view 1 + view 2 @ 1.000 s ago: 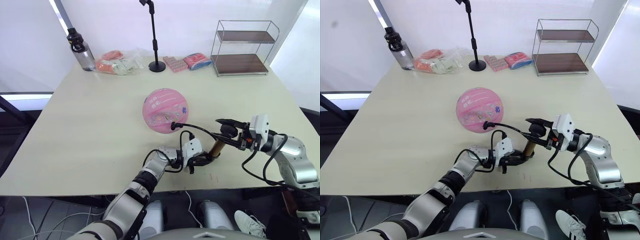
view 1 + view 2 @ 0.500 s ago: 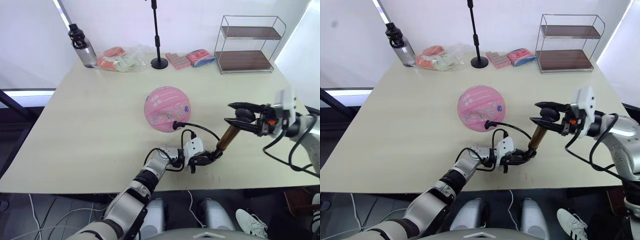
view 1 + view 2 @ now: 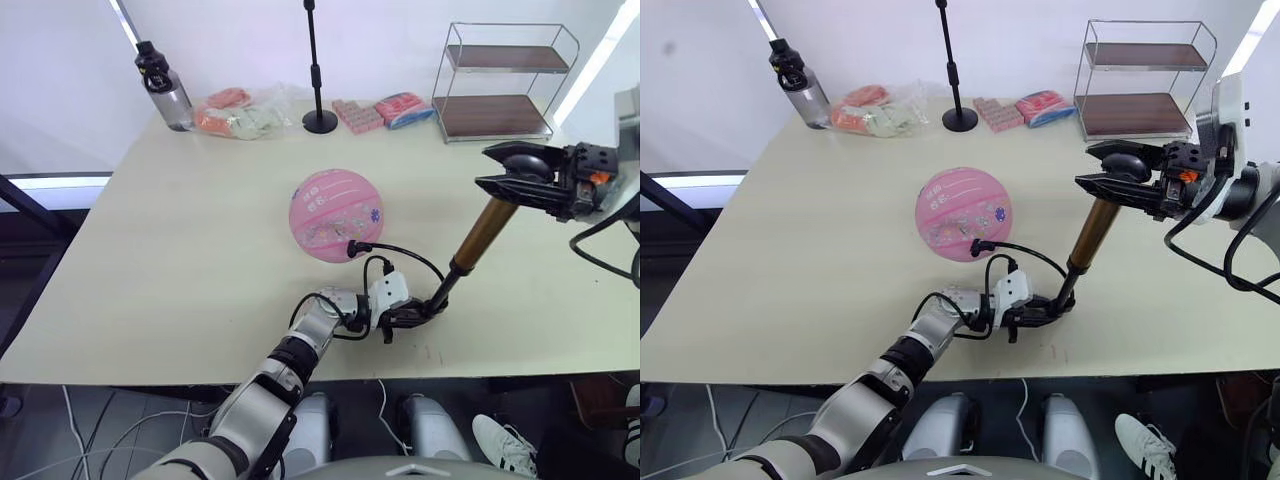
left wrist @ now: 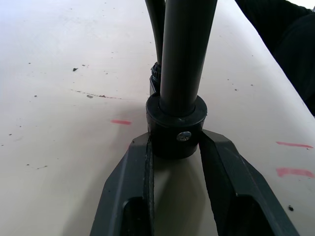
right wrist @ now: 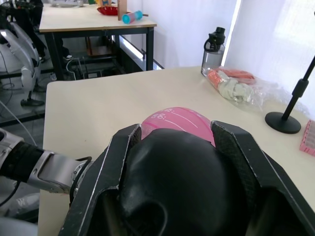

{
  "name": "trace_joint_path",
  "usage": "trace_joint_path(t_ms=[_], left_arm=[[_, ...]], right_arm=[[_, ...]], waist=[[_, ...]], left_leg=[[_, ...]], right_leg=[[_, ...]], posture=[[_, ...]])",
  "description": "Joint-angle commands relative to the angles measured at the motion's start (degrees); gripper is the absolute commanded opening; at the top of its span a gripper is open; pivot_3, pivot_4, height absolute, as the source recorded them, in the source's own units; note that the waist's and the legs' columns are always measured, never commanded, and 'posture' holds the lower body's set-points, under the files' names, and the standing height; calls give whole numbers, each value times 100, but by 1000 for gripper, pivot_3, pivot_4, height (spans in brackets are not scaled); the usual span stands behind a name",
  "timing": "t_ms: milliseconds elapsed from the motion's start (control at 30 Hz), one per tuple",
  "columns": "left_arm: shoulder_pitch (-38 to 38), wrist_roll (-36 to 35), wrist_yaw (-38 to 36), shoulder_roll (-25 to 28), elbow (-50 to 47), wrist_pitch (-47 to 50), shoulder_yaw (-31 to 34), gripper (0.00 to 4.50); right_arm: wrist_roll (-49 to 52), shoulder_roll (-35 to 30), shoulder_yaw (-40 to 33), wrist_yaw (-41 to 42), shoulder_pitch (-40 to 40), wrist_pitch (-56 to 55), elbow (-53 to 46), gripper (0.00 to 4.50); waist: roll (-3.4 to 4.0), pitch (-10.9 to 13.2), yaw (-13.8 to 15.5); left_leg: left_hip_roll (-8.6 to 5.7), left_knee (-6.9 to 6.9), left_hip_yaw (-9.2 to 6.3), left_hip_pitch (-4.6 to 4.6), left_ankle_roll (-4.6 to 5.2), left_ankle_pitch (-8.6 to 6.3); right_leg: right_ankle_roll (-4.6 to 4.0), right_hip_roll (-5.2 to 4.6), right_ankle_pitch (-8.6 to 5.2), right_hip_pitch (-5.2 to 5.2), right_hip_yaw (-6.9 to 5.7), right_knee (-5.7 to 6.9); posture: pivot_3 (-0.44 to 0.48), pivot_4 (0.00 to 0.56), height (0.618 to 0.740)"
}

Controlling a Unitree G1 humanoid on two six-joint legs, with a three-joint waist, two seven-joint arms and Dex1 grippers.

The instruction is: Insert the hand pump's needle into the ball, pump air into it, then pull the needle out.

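**A:** Between the left jaws [image 3: 408,318], down on the counter [image 3: 180,250], sits the hand pump [image 3: 478,240]'s black base, pinched tight. The right jaws [image 3: 510,172] are clamped on the round knob handle, pulled up high.

**B:** The ball [image 3: 336,216] just sits loose beyond the left jaws, hose plugged into it. I reckon a crooked push could lever the base out, or drag the needle free.

The place looks like a robot lab or test room. A big cream table [image 3: 180,250] stands before white curtains, with a black stand [image 3: 316,70] on it. Behind is another work table [image 5: 74,22], cables on the floor, and a second robot arm [image 5: 19,46].
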Motion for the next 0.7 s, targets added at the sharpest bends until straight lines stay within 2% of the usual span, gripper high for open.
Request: trace_joint_path(t_ms=[33, 167, 300, 400, 700], left_arm=[[371, 414, 132, 290, 664, 369, -166, 933], [372, 409, 146, 278, 667, 379, -166, 933], [368, 417, 163, 281, 667, 377, -158, 933], [376, 412, 175, 293, 658, 378, -153, 933], [422, 397, 186, 339, 555, 434, -153, 933]], right_arm=[[202, -111, -511, 52, -337, -225, -224, 1761], [-407, 126, -85, 231, 352, -638, -341, 1761], [-975, 456, 341, 333, 1049, -1216, -399, 1761], [-1294, 721, 545, 278, 1331, -1566, -291, 1761], [-2596, 1720, 1522, 260, 2121, -3067, 680, 1761]], waist=[[1, -1, 1], [-4, -6, -2], [-7, -9, -25], [-17, -30, -46], [-65, -99, -134]], left_leg=[[0, 0, -1, -8, 0, 0], [0, 0, -5, -10, 0, 0], [4, -3, -3, 29, 1, -1], [5, -2, -2, 35, 1, -1], [12, -3, -3, 49, 0, -1]], right_leg=[[0, 0, 0, -6, -2, -1], [0, 2, 0, -5, -8, -5], [7, 8, -5, 29, -6, -6], [22, 11, -13, 30, -3, -4], [4, 20, -3, 36, -3, -3]], posture=[[0, 150, 740], [0, 150, 740], [0, 150, 740], [0, 150, 740], [0, 150, 740]])
